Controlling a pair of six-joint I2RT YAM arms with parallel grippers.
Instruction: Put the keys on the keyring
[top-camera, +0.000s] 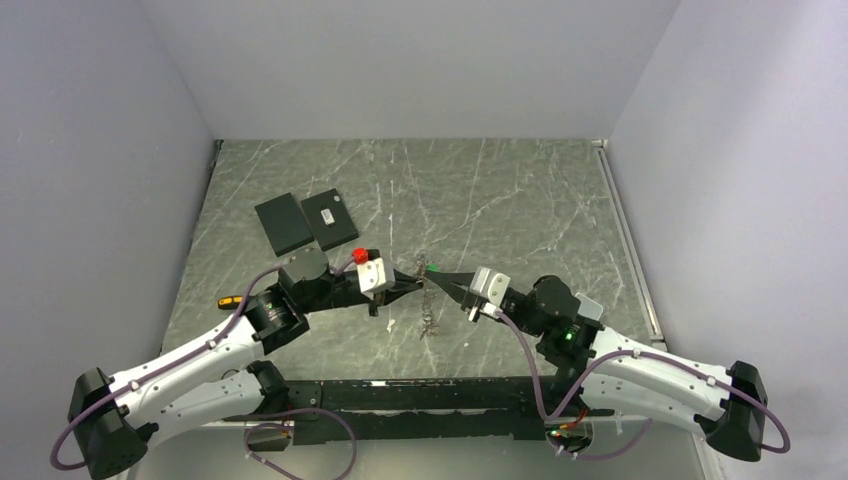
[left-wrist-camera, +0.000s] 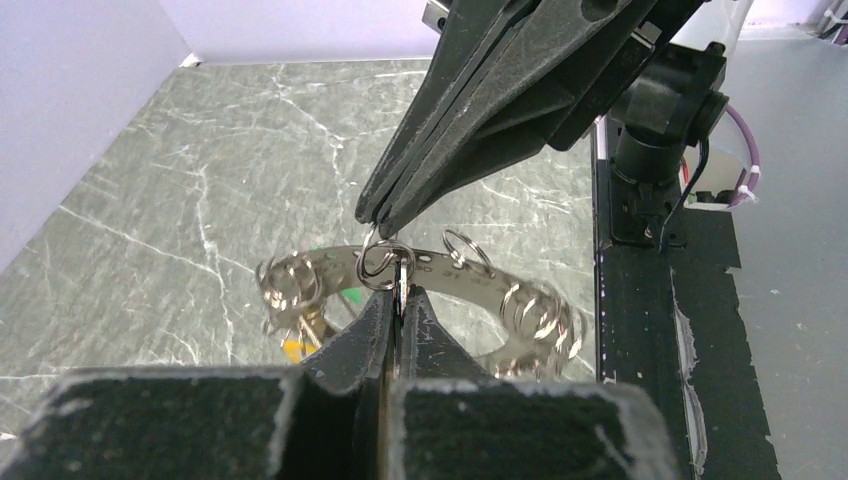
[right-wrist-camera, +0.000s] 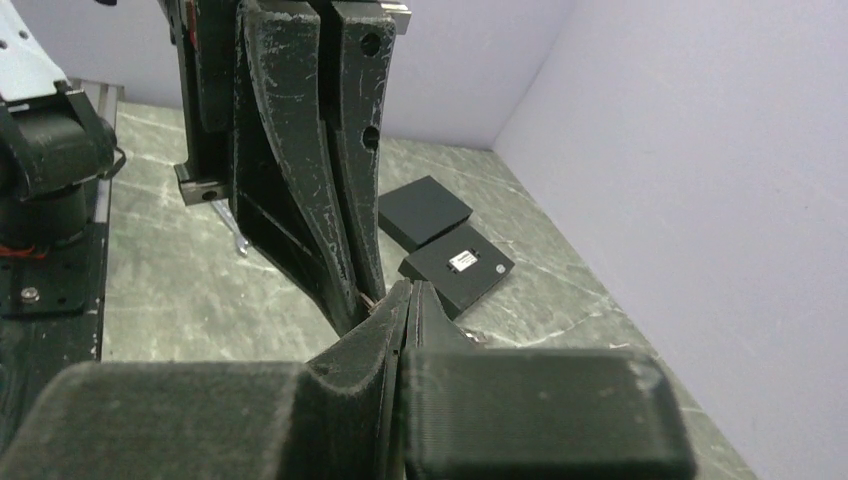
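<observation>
Both arms meet over the middle of the surface (top-camera: 520, 200), tips nearly touching. The right end effector (top-camera: 443, 277) has its fingers together, pinching the top of the keyring (left-wrist-camera: 378, 264), a small thin metal loop. The left end effector (top-camera: 411, 284) is also together, clamped on a thin ring seen edge-on just beside that loop. It looks like part of the same keyring, but the wrist view is too tight to be sure.

The keyring is lifted off the surface between the two tips. Its green tag (top-camera: 432, 267) sits at the right tips, and the grey chain (top-camera: 429, 312) hangs down from them toward the near edge. In the left wrist view the keys (left-wrist-camera: 288, 285) are a shiny blurred cluster left of and below the pinch point, with a yellow bit under them.

Two flat black plates (top-camera: 285, 222) lie side by side at far left, well apart from the end effectors.
</observation>
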